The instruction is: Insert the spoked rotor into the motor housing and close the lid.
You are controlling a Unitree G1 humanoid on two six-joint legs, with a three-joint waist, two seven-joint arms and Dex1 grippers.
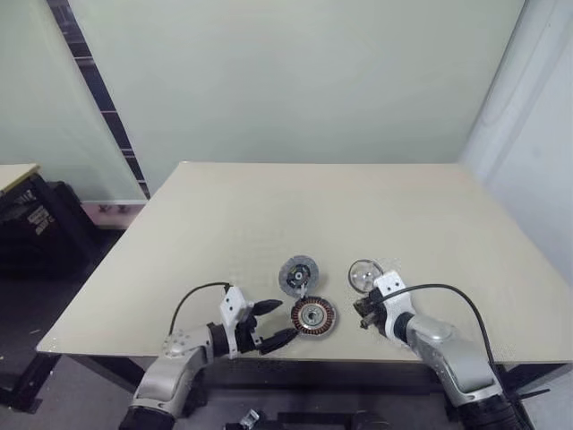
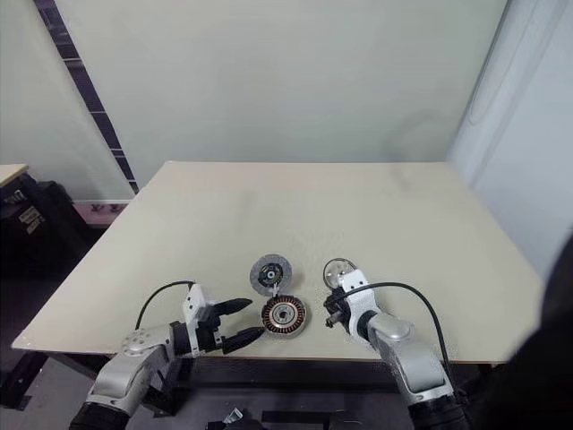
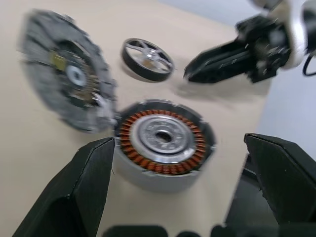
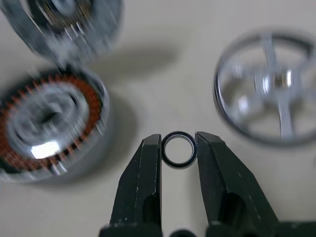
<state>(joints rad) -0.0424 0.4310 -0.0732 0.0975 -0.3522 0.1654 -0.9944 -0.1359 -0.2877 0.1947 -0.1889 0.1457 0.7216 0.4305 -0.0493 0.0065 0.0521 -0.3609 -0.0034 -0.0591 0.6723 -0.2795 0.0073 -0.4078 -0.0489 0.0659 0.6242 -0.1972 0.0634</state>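
Note:
The motor housing (image 1: 313, 315), copper windings around a silvery hub inside a grey outer wall, lies flat near the table's front edge. The lid, a grey disc with a dark inside and a bluish centre, stands tilted just behind it, its rim resting on the housing (image 3: 165, 143). The spoked rotor, a shiny spoked disc, lies flat to the right. My left gripper (image 1: 287, 320) is open just left of the housing, one finger on each side of it in the left wrist view. My right gripper (image 4: 177, 143) is shut on a tiny metal ring (image 4: 177, 149), held above the table between housing and rotor.
The beige table (image 1: 269, 206) stretches far behind the parts. Its front edge runs close below both grippers. Black cables loop from each wrist. Dark furniture (image 1: 36, 224) stands off the table's left side.

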